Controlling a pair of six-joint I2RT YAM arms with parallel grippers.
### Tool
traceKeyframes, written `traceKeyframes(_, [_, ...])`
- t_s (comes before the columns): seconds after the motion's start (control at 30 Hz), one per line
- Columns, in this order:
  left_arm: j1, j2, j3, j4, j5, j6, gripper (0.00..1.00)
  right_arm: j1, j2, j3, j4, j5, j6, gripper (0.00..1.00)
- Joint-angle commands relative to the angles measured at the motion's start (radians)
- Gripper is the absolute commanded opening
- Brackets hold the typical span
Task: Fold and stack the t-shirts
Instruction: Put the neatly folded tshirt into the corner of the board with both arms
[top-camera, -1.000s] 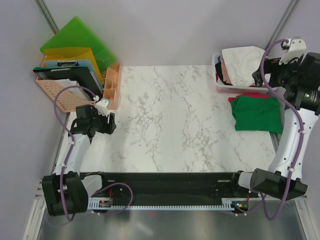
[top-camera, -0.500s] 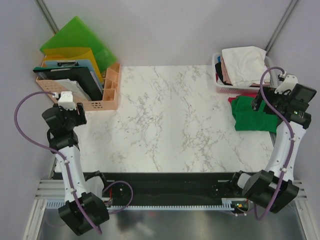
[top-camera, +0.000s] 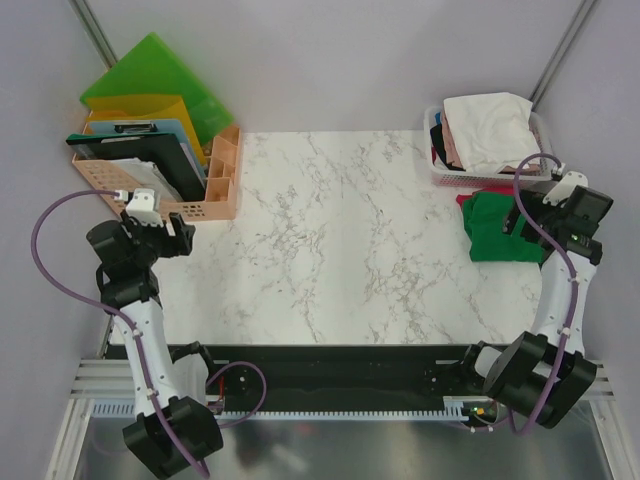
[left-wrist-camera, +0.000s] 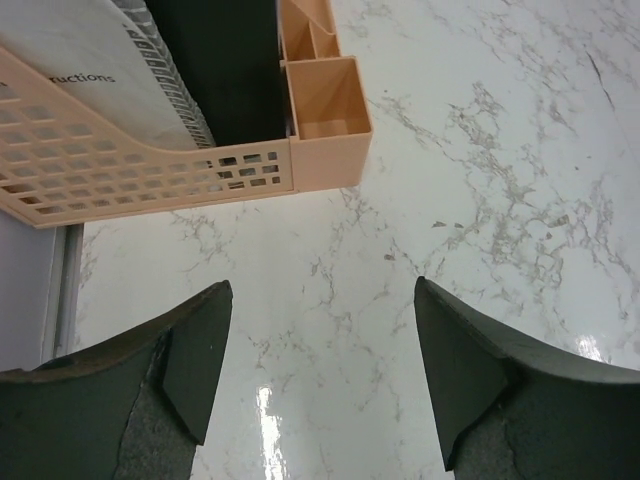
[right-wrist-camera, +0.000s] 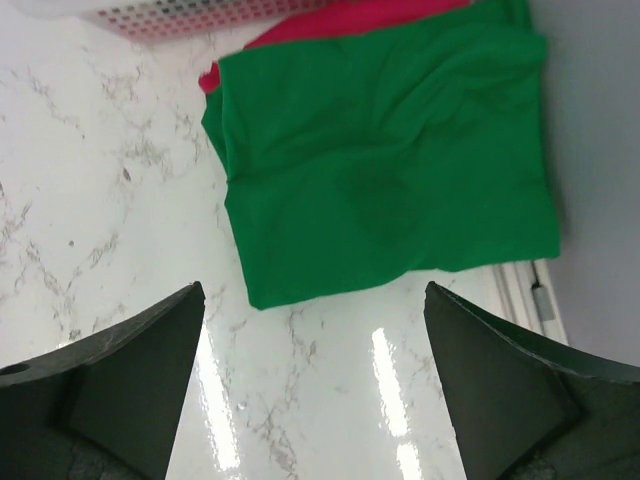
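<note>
Green t-shirt (right-wrist-camera: 385, 180) lies atop the magenta t-shirt (right-wrist-camera: 350, 18); left tool (left-wrist-camera: 322, 290) and right tool (right-wrist-camera: 314, 290) gape wide, empty.

The middle of the surface (top-camera: 340, 250) gives broad passage — a peach file rack (top-camera: 222, 175) blocks the far-left corner, a basket (top-camera: 475, 179) and folded green t-shirt (top-camera: 510, 230) the right edge.

Marble-patterned tabletop (top-camera: 340, 250), peach perforated desk organiser (top-camera: 222, 175) at its far left corner, green folder (top-camera: 150, 75), yellow folder (top-camera: 150, 108) and black clipboard (top-camera: 150, 152) standing inside, white perforated basket (top-camera: 455, 180) at far right corner.
</note>
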Motion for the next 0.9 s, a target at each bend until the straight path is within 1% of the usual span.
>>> traceKeyframes(0.0, [0.007,-0.036,0.068,-0.1,0.097,0.065,0.81,-0.002,-0.071,-0.015,0.044,-0.037,0.027,0.98])
traceKeyframes(0.1, [0.007,-0.051,0.094,-0.155,0.059,0.114,0.81,-0.002,-0.091,-0.021,0.034,-0.026,0.007,0.98])
traceKeyframes(0.17, [0.007,-0.066,0.099,-0.177,0.021,0.122,0.82,-0.002,-0.098,-0.037,0.034,-0.028,0.0,0.98])
traceKeyframes(0.2, [0.007,-0.068,0.11,-0.185,0.005,0.124,0.94,-0.002,-0.1,-0.041,0.034,-0.028,-0.006,0.98])
traceKeyframes(0.23, [0.006,-0.065,0.116,-0.198,-0.01,0.121,1.0,-0.002,-0.1,-0.046,0.034,-0.029,-0.008,0.98])
traceKeyframes(0.3, [0.007,-0.057,0.145,-0.227,-0.041,0.121,1.0,-0.002,-0.098,-0.063,0.041,-0.035,-0.008,0.98])
traceKeyframes(0.43, [0.006,-0.039,0.173,-0.269,-0.035,0.124,1.0,-0.002,-0.086,-0.064,0.044,-0.051,-0.003,0.98])
traceKeyframes(0.53, [0.007,-0.043,0.173,-0.271,-0.012,0.125,1.0,-0.002,-0.088,-0.07,0.047,-0.054,-0.006,0.98])
traceKeyframes(0.6, [0.004,-0.027,0.193,-0.295,0.037,0.121,1.0,-0.002,-0.085,-0.075,0.047,-0.065,-0.01,0.98])
traceKeyframes(0.67, [0.006,0.005,0.234,-0.341,0.08,0.108,1.0,-0.002,-0.085,-0.084,0.047,-0.069,-0.013,0.98])
traceKeyframes(0.73, [0.004,0.068,0.315,-0.428,0.085,0.099,1.0,-0.002,-0.089,-0.086,0.047,-0.068,-0.014,0.98])
traceKeyframes(0.8, [0.006,0.125,0.395,-0.503,0.07,0.098,1.0,-0.002,-0.095,-0.089,0.047,-0.068,-0.016,0.98])
traceKeyframes(0.87, [0.006,0.15,0.436,-0.54,0.024,0.099,1.0,-0.002,-0.106,-0.096,0.051,-0.069,-0.016,0.98])
